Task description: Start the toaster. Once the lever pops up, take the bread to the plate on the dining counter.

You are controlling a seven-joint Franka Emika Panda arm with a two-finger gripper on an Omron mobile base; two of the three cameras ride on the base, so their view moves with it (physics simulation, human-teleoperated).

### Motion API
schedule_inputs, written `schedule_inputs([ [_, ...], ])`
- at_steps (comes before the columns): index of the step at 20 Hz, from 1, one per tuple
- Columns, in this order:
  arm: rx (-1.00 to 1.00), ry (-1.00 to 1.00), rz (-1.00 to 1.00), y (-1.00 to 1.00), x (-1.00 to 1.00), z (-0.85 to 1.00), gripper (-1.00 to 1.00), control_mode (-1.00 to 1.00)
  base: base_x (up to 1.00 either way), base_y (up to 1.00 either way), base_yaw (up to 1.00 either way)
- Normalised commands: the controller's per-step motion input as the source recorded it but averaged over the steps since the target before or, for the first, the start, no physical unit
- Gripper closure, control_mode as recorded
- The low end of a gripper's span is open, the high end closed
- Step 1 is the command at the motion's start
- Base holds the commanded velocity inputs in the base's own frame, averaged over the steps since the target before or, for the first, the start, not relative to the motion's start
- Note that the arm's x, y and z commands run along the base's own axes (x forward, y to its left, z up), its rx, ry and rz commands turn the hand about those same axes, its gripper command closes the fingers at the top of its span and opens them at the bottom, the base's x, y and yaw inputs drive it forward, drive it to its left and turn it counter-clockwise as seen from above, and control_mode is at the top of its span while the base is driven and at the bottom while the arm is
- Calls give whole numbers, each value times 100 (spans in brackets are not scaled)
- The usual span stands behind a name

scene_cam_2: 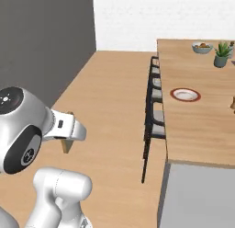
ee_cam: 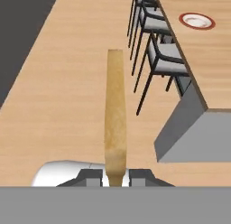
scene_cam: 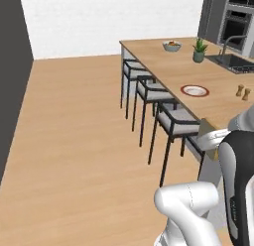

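One long light-wood bench (scene_cam: pixel 163 66) runs along my right side, with open wood floor (scene_cam: pixel 74 141) to my left and a dark wall (scene_cam_2: pixel 46 43) beyond that. The bench's grey end panel (ee_cam: pixel 189 137) is the part nearest my hand camera.

Three dark-framed stools (scene_cam: pixel 171 118) with grey seats stand in a row, tucked against the bench's near edge.

A dark sink (scene_cam: pixel 238 63) with a tap is set into the bench at its far right in the left base view.

The plate (scene_cam: pixel 194 91), red rim and white centre, lies flat on the bench top, near the edge above the stools and well apart from my hand. It carries nothing.

A small potted plant (scene_cam: pixel 199 50) and a bowl (scene_cam: pixel 171 45) holding something orange stand further along the bench, past the plate. Two small brown shakers (scene_cam: pixel 243 91) stand side by side to the right of the plate in the left base view.

The bread (ee_cam: pixel 115 119), a pale tan slice with a darker crust, is seen edge-on from my hand camera, standing up out of my pincer (ee_cam: pixel 115 175). It is held over the floor, short of the bench end, not touching the bench.

Pincer state: clamped on the bread's lower edge, one finger tip (ee_cam: pixel 92 175) pressed to each face.
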Motion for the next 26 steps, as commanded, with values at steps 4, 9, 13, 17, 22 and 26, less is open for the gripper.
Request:
schedule_inputs([
  [4, 0, 0, 0, 0, 0, 0, 100, 100, 75, 77, -66],
  [9, 0, 0, 0, 0, 0, 0, 100, 100, 84, 82, -62],
  [13, 0, 0, 0, 0, 0, 0, 100, 100, 82, 82, -62],
  [17, 0, 0, 0, 0, 0, 0, 100, 100, 78, 80, -64],
  [22, 0, 0, 0, 0, 0, 0, 100, 100, 71, 77, -63],
  [26, 0, 0, 0, 0, 0, 0, 100, 100, 35, 62, -56],
])
